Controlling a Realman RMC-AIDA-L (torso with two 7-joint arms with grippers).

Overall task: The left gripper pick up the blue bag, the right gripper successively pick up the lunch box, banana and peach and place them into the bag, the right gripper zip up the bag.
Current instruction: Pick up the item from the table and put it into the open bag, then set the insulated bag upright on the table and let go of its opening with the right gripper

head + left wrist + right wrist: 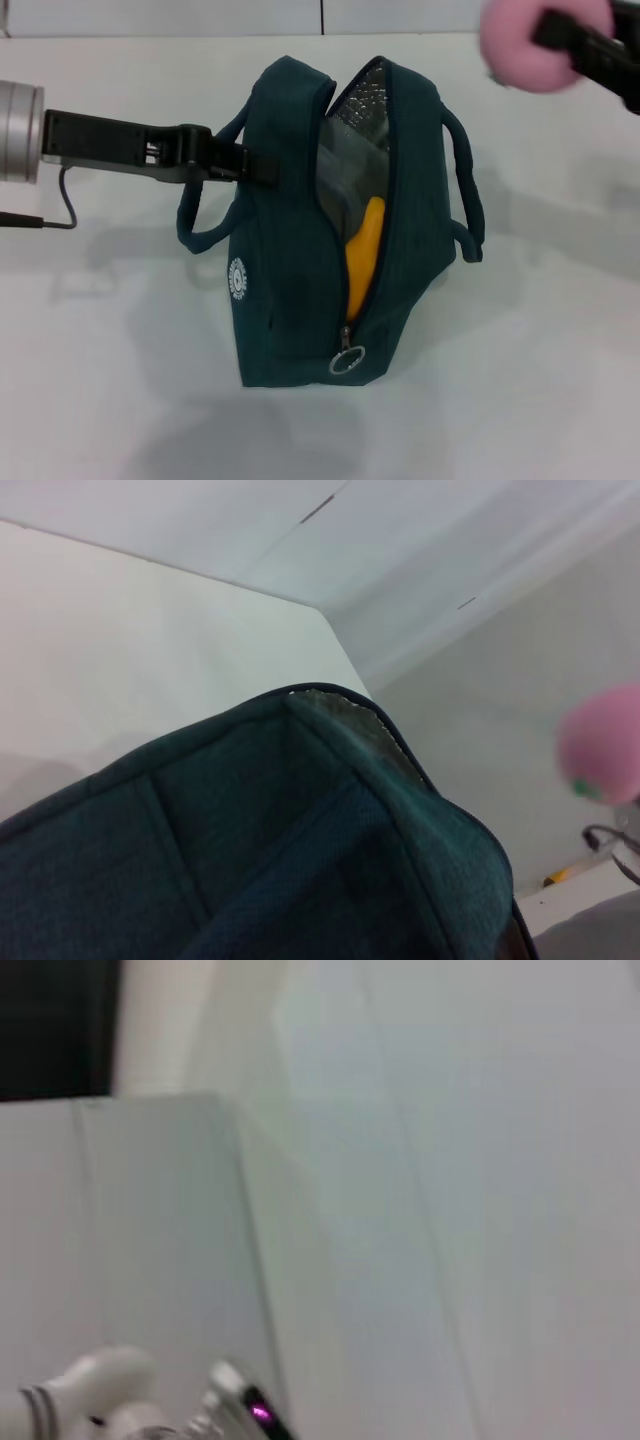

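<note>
White table (120, 400); fingers (585, 45) gripping peach (530, 45)

The round pink peach (540, 45) is motion-blurred and cut by the head view's top edge; the black right gripper (590, 50) clamped on it runs off the right edge, its fingertips lost in the blur. Beside the black left gripper (262, 167), whose tips vanish into the dark teal fabric bag (290, 290), the yellow banana (362, 255) shows only as a strip through the open zip. The clear plastic lunch box (340, 185) behind it is mostly hidden.
</note>
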